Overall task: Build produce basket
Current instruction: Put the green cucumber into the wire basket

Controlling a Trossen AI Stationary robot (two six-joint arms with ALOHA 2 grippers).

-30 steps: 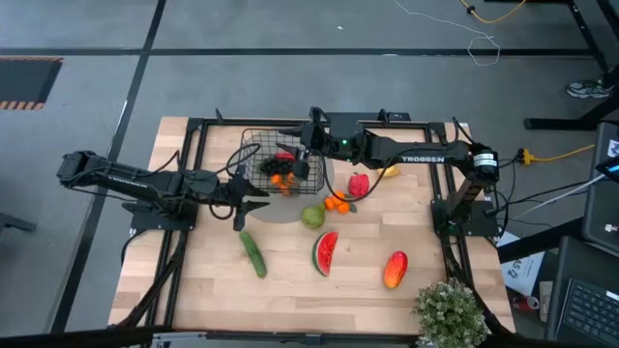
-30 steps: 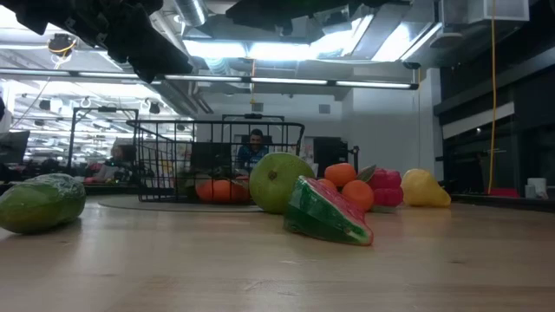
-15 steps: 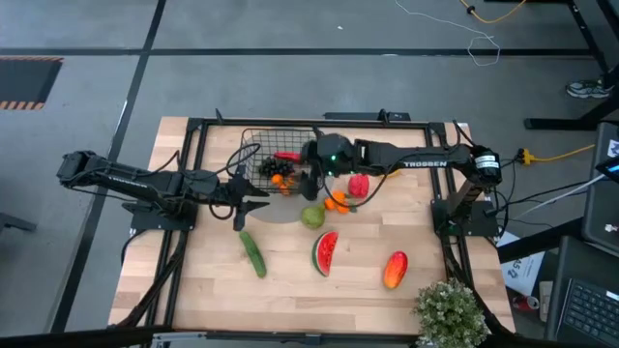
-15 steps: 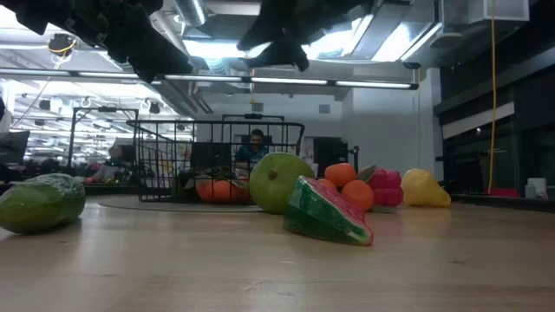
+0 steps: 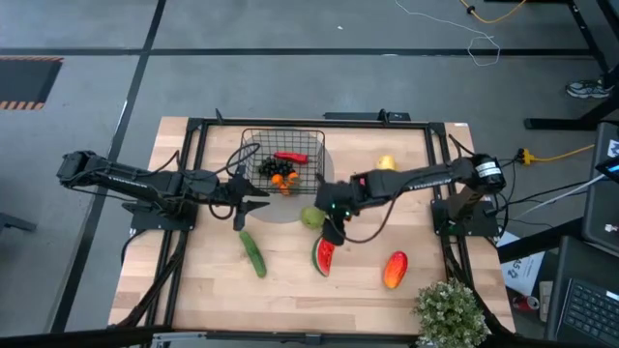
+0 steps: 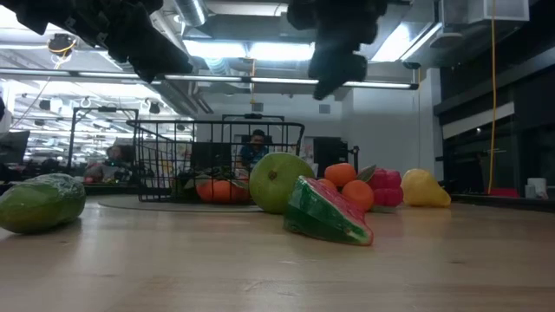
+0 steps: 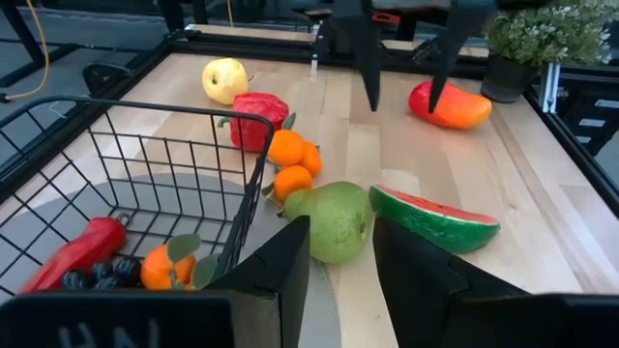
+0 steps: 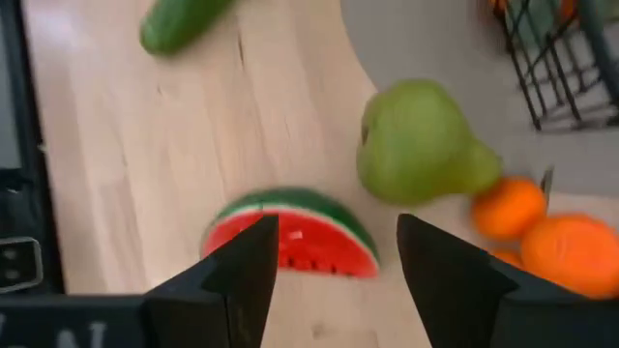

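You have one basket (image 5: 281, 159), one cucumber (image 5: 252, 254), one watermelon slice (image 5: 323, 256), one pear (image 5: 311, 217), one mango (image 5: 395, 270), one potted plant (image 5: 450, 311)

The high view looks straight down on the whole table (image 5: 290, 280); the low view faces level across it toward the basket (image 6: 173, 160). Both wrist views look closely at the pear (image 7: 334, 220) beside that basket

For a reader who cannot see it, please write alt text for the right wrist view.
The right gripper, its fingers open and empty, hovers over a watermelon slice lying on the wooden table. Beyond it are a green pear, two oranges, a cucumber and a corner of the wire basket.
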